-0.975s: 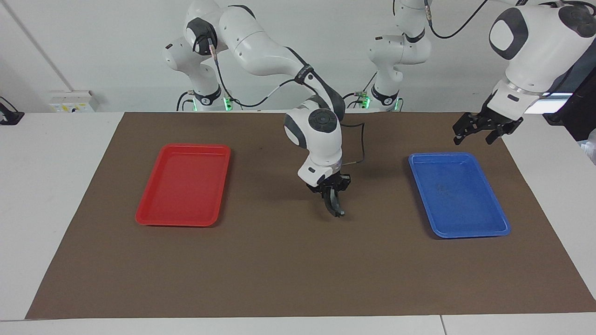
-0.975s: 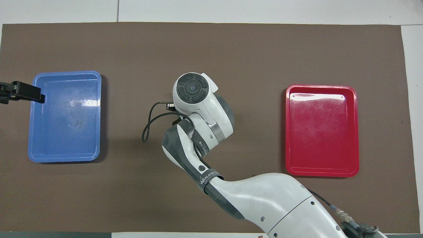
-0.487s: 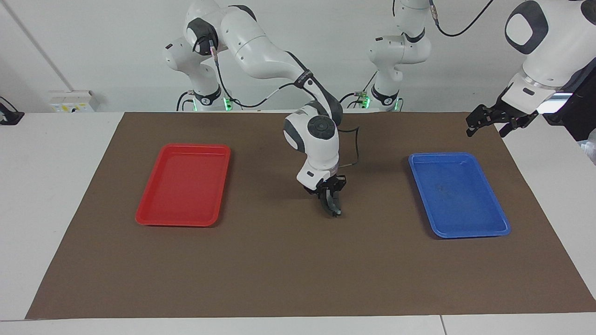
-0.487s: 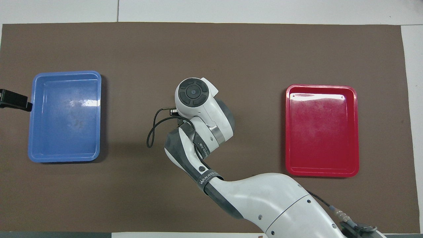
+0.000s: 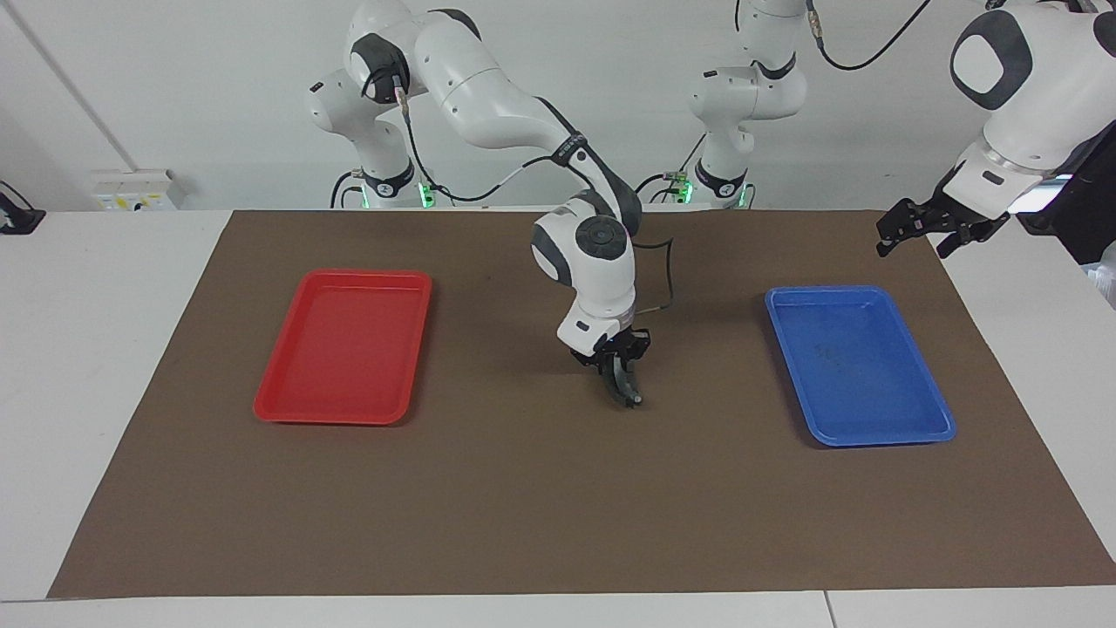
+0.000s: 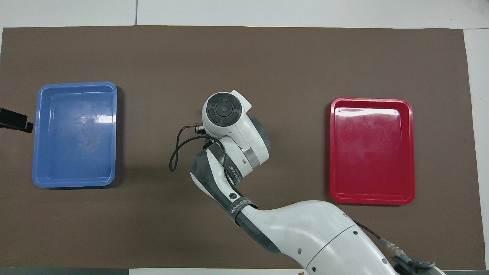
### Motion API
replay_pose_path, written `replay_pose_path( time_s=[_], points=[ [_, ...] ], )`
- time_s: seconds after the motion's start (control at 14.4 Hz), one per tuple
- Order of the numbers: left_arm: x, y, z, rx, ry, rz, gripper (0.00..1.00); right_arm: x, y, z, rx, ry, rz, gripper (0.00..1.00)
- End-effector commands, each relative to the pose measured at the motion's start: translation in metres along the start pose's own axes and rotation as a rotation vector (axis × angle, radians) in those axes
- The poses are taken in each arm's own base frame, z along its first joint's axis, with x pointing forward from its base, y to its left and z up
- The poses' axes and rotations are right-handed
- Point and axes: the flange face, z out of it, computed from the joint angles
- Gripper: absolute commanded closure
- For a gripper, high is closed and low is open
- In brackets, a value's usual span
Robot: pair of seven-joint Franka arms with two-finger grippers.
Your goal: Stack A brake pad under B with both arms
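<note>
My right gripper point(image 5: 620, 362) hangs over the middle of the brown mat, between the two trays. It is shut on the B brake pad point(image 5: 627, 386), a dark curved crescent that hangs down with its pale lower tip at the mat. In the overhead view the right wrist point(image 6: 223, 110) hides both gripper and pad. The A brake pad is out of sight in both views. My left gripper point(image 5: 927, 230) is open and empty, raised over the mat's corner by the blue tray; its tip also shows in the overhead view point(image 6: 15, 120).
A red tray point(image 5: 344, 344) lies toward the right arm's end and a blue tray point(image 5: 859, 362) toward the left arm's end; both are empty. The brown mat point(image 5: 523, 506) covers the table.
My left gripper has drawn back from the blue tray's corner toward its end of the table. My right wrist has turned slightly, with the pad still in its grip.
</note>
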Motion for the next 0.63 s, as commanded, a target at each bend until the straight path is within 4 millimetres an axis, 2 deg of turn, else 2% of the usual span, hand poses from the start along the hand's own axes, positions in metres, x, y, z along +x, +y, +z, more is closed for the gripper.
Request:
replay_pose_path(
  time_s=[0.0,0.35,0.42,0.56],
  points=[
    [-0.0073,-0.0023,-0.0014,0.018,0.015,0.013,0.0,-0.0029,0.0013,-0.0062,0.033,-0.002,0.0,0.93],
    [-0.0072,-0.0015,-0.0007,0.018,0.014,-0.013,0.0,-0.0092,-0.0021,0.0015,0.055,0.004,0.007,0.83],
    [-0.0067,0.0021,-0.0004,0.022,0.01,-0.043,0.0,-0.01,-0.0031,0.0007,0.055,0.004,0.005,0.79],
    [-0.0069,0.0046,-0.0004,0.031,0.007,-0.056,0.0,-0.0116,0.0001,0.0032,0.051,-0.002,0.008,0.64]
  ],
)
